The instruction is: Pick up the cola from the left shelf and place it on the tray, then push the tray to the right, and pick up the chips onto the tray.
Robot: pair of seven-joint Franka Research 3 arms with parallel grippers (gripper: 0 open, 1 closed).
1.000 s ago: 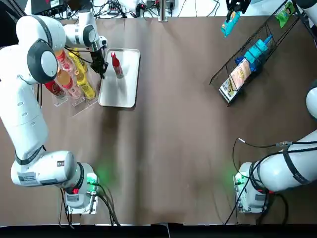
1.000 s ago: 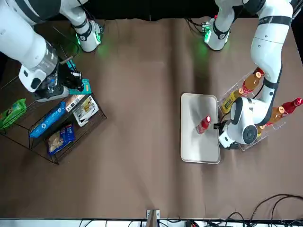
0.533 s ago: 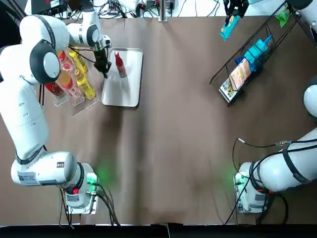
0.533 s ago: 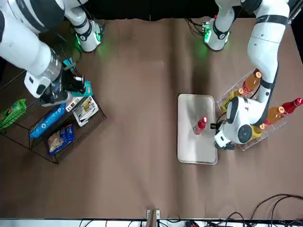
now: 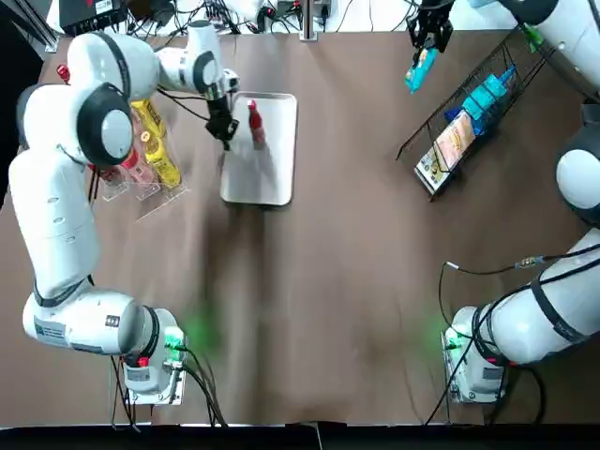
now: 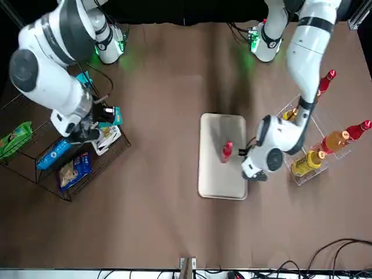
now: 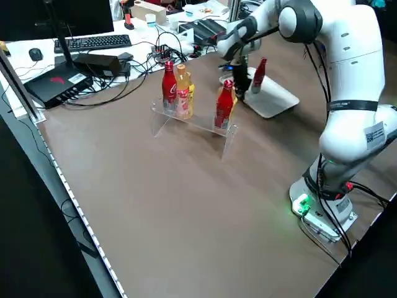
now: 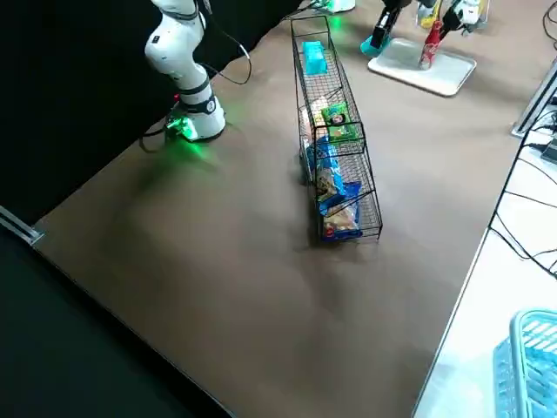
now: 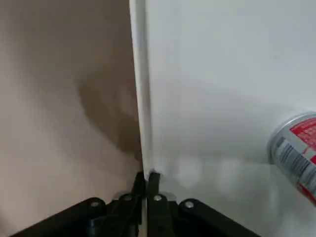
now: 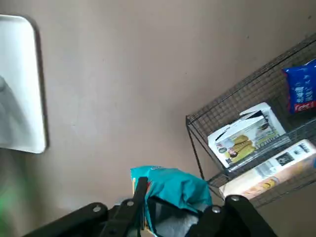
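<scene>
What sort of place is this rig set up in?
Probably a robotics lab staging a mock shop: a keyboard and cables edge the table, which carries a wire snack rack and bottle shelf. Left gripper meets the tray's edge; right gripper holds chips.

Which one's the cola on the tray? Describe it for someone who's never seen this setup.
Find the white tray on the table's left half, beside the clear shelf of bottles. The cola is the red bottle standing on it, next to the left gripper at the tray's left rim. Every other bottle sits in the shelf.
</scene>
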